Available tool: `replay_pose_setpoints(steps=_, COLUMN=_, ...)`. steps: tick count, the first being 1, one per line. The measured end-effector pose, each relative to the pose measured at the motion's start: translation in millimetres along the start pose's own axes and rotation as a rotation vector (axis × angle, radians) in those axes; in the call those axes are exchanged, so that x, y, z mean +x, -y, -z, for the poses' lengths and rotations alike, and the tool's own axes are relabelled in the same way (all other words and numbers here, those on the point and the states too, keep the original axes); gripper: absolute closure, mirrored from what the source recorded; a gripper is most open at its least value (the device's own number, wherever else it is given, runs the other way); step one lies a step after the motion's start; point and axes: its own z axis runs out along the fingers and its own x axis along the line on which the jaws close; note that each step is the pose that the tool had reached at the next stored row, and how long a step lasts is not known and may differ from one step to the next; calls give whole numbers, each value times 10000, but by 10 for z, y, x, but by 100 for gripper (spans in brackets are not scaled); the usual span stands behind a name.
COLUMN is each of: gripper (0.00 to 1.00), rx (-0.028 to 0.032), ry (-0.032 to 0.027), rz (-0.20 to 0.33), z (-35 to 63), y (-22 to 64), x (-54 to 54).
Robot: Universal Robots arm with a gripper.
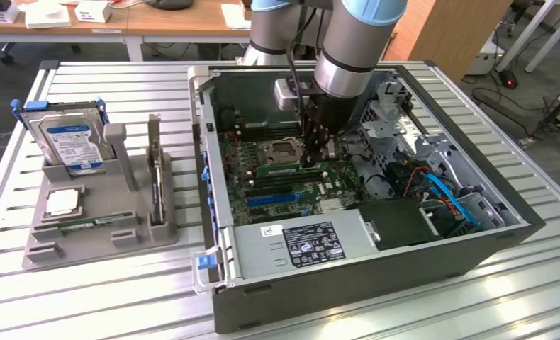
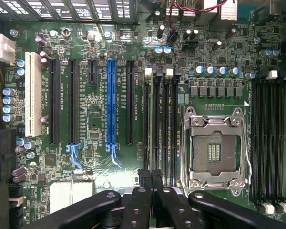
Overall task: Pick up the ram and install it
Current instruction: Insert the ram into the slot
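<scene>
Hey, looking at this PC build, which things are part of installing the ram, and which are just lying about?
Job in hand:
the ram, sitting among the memory slots
the end effector, shut, right over the ram

Lying about:
hard drive, expansion card and processor chip, all in the gray holder
power supply

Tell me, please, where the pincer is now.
In the exterior view, near its middle, the pincer is down inside the open computer case, over the memory slots beside the empty processor socket.
</scene>
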Motion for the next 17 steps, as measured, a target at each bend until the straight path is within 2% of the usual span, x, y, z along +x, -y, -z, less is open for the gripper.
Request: replay_pose_setpoints(steps=17, gripper=89, rx=-1, ry=-4, rz=11, z=-54, y=0, x=3)
